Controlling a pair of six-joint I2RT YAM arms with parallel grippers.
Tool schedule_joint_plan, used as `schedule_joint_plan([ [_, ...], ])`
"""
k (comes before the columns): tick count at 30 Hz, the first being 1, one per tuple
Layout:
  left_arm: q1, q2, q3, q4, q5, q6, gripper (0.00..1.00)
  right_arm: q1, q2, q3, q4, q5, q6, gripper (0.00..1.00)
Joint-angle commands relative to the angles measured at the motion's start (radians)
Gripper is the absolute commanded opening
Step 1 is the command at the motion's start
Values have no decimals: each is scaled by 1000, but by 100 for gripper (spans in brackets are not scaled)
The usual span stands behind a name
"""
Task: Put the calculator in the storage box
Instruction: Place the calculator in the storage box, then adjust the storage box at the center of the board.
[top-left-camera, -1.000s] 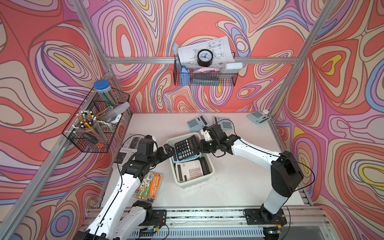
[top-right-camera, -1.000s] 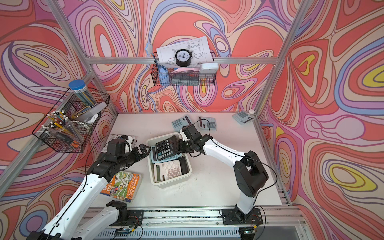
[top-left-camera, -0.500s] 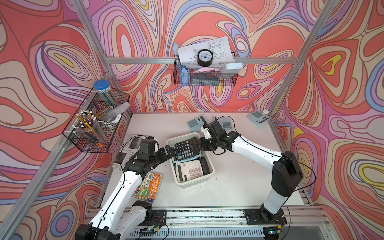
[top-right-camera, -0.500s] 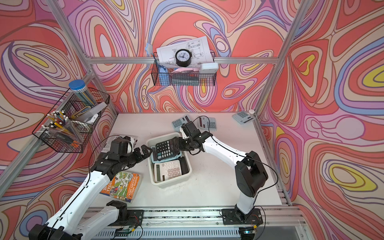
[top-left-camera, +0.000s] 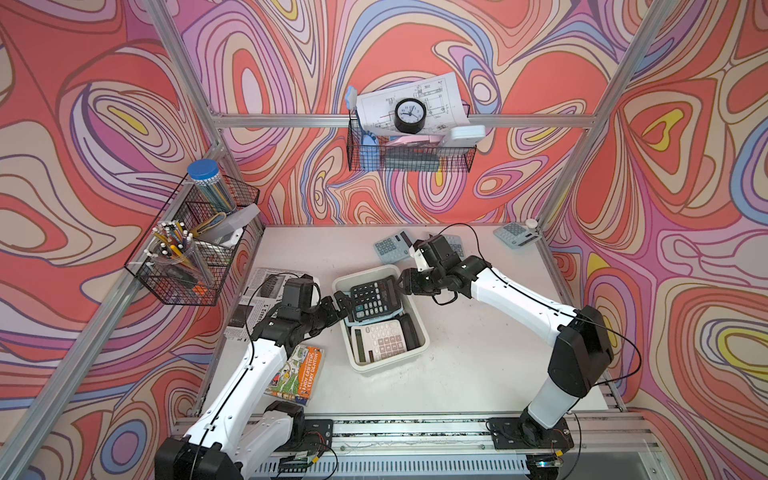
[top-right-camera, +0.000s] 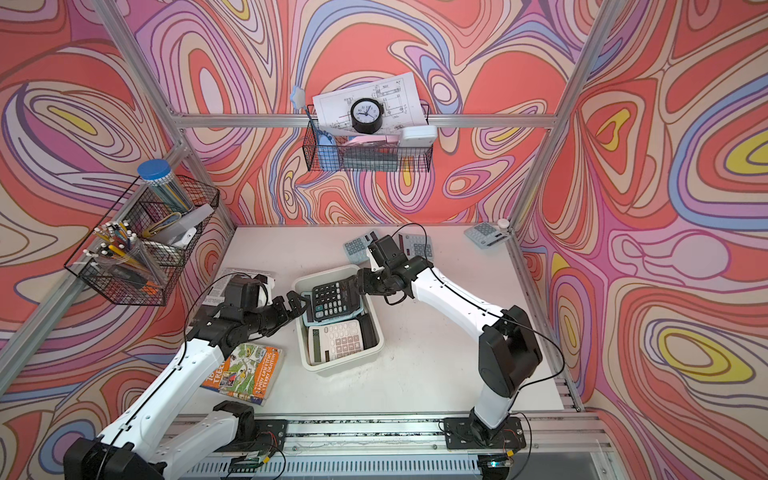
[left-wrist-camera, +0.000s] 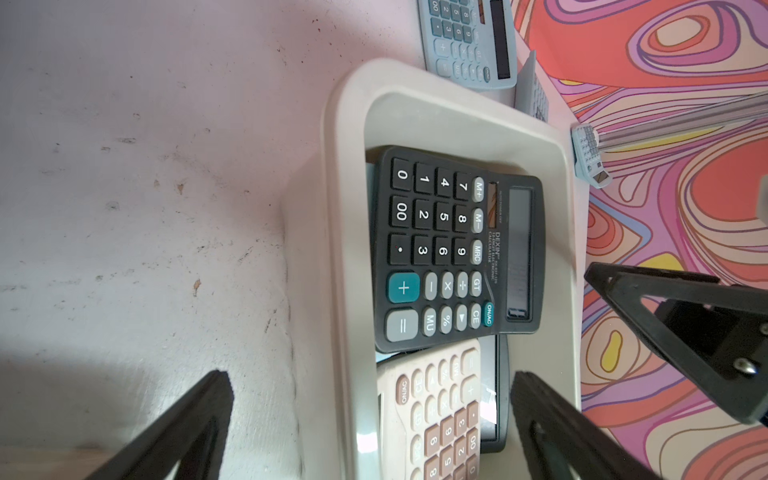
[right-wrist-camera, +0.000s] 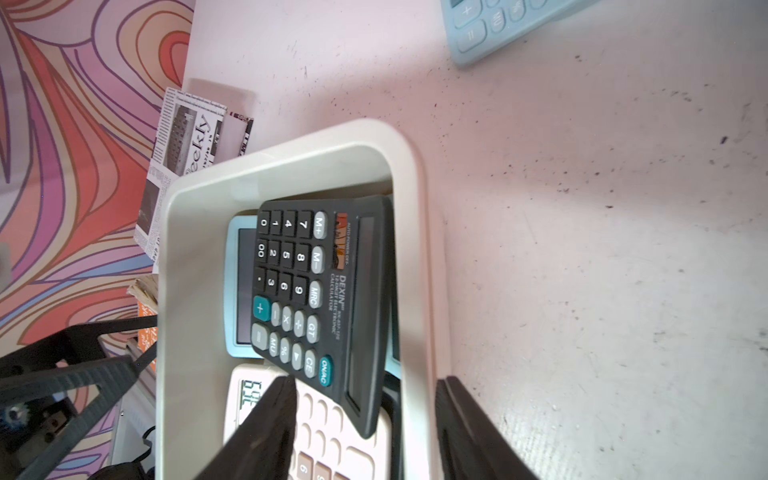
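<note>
Since the black calculator (top-left-camera: 374, 297) lies inside the storage box (top-left-camera: 390, 360) at mid-frame, tilted over a blue calculator (right-wrist-camera: 237, 286), I judge the placing done; right gripper (top-left-camera: 404, 282) stands apart, holding nothing; left gripper (top-left-camera: 341, 303) wide apart, empty; only backing off remains

Calculator (top-left-camera: 374, 300) in storage box (top-left-camera: 390, 360)
</note>
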Motion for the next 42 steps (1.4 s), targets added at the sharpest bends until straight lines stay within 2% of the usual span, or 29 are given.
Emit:
schedule_joint_plan([
  [1,9,23,7,26,30,0,99,-13,-31,-39,4,4,-10,60],
  [7,10,59,50,12,23,30,99,-12,-31,-86,39,-63,-9,63],
  [12,12,113,99,-5,38,66,99,-1,-46,-135,108,-204,1,63],
  [20,16,171,145,-7,71,85,98,22,-119,-232,166,-286,42,62],
  [26,16,198,136,36,116,66,98,24,-194,-320,212,-302,77,63],
  [30,16,235,136,95,169,45,99,7,-228,-313,143,-153,64,63],
  [35,20,255,174,85,124,59,98,-113,-242,-261,73,-30,35,67],
  [39,35,301,212,98,142,70,98,-192,-163,-172,28,83,-42,67],
  [42,36,368,252,113,202,67,98,-213,-53,-81,9,185,-114,67],
])
